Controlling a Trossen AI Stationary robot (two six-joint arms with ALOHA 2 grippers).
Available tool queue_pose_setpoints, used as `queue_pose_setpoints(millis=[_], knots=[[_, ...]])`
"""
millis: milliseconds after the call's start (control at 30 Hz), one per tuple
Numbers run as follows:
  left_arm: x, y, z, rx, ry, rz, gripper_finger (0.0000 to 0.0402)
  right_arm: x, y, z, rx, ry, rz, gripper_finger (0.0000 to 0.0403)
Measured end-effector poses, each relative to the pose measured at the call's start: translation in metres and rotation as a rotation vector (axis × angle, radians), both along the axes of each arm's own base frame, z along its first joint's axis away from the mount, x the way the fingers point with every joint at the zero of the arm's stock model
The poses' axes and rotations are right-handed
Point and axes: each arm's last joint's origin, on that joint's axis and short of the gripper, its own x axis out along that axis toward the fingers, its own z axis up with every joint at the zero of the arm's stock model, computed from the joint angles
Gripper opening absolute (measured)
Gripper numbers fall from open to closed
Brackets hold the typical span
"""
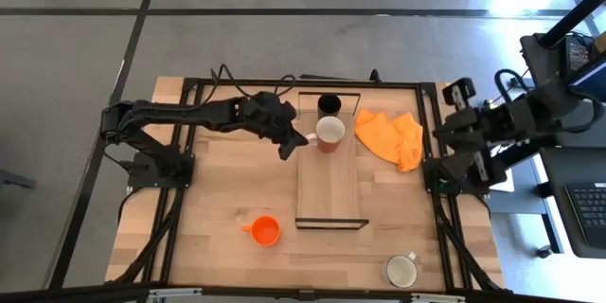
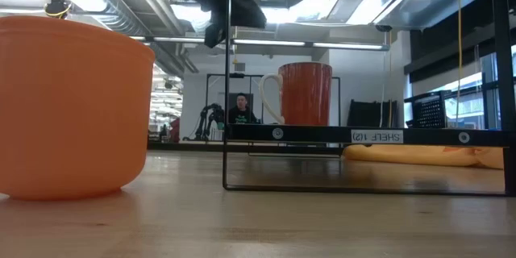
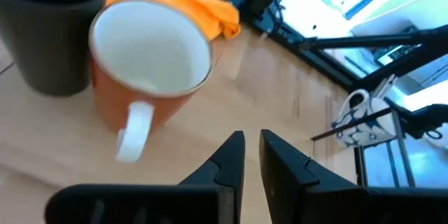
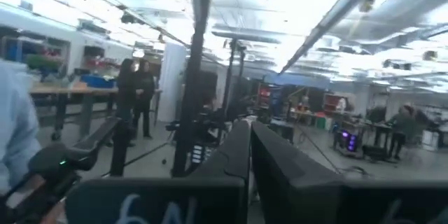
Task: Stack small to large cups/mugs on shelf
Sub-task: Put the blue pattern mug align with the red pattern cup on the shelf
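An orange mug with a white inside and a white handle [image 1: 329, 133] [image 3: 150, 70] [image 2: 305, 93] stands upright on the far part of the shelf [image 1: 329, 189]. The black tumbler [image 1: 329, 104] [image 3: 52, 35] is just behind it. An orange cup [image 1: 265, 230] [image 2: 68, 105] and a white mug [image 1: 401, 270] stand on the tabletop near the front edge. My left gripper [image 1: 298, 141] [image 3: 252, 136] hovers just left of the mug's handle, with its fingers a narrow gap apart and nothing between them. My right gripper [image 4: 248, 129] is shut and is moving high above the table's right edge.
An orange cloth [image 1: 390, 137] [image 3: 185, 0] lies crumpled on the table to the right of the shelf's far end. The shelf's black frame [image 2: 227, 89] rises around the board. The near half of the board is bare wood. People stand in the room beyond.
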Motion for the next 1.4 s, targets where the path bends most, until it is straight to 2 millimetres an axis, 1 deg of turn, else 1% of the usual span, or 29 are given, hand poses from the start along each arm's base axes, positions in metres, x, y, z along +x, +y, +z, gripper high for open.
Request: queue_pose_setpoints(millis=[67,167,267,333,467,600,733,867,1000,1233,1400], knots=[[0.002,-0.003,0.002,0.019,-0.024,-0.015,0.0039,0.001,-0.001,-0.004,0.041,0.052,-0.015,0.0018],[0.003,-0.005,0.003,0.059,-0.038,-0.044,0.0039,0.007,0.002,-0.018,0.050,0.196,-0.052,0.0018],[0.002,-0.005,0.003,0.059,-0.037,-0.043,0.0039,0.016,0.005,-0.031,0.008,0.301,-0.149,0.0018],[0.002,-0.005,0.003,0.055,-0.037,-0.041,0.0039,0.018,0.005,-0.034,-0.024,0.331,-0.205,0.0018],[0.002,-0.005,0.003,0.042,-0.035,-0.034,0.0039,0.023,0.007,-0.038,-0.122,0.409,-0.248,0.0018],[0.002,-0.005,0.003,-0.004,-0.031,-0.008,0.0039,0.019,0.004,-0.035,-0.207,0.539,-0.278,0.0018],[0.002,-0.005,0.003,-0.043,-0.028,0.016,0.0039,0.009,0.001,-0.037,-0.212,0.777,-0.191,0.0018],[0.002,-0.004,0.003,-0.062,-0.025,0.053,0.0039,-0.007,-0.006,-0.042,-0.128,1.043,-0.142,0.0018],[0.002,-0.003,0.003,-0.058,-0.023,0.091,0.0039,-0.015,-0.008,-0.048,-0.030,1.191,-0.119,0.0018],[0.002,-0.003,0.003,-0.052,-0.022,0.107,0.0039,-0.012,-0.001,-0.067,0.116,1.380,-0.059,0.0018],[0.002,-0.003,0.003,-0.047,-0.023,0.104,0.0039,-0.006,0.006,-0.086,0.262,1.520,-0.099,0.0018]])
